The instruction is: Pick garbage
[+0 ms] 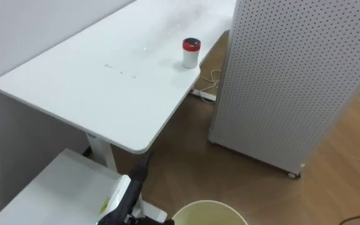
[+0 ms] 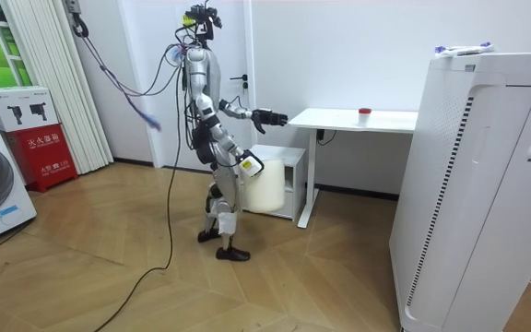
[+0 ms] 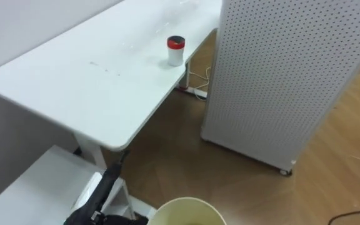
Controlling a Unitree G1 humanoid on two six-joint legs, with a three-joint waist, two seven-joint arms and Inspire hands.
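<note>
Here, the left hand is held out just short of the near corner of the white desk.
Its fingers lie straight and hold nothing. The right hand is lower and holds the cream bin. The red-lidded can stands upright far along the desk, well apart from both hands, near the edge facing the perforated white unit.

Cut off at the bottom edge: the round cream bin and the dark left hand just beside it. Half hidden behind the white panel with holes: a white cable on the floor. Small but able to be made out in the room view: the red-topped pot on the table.
</note>
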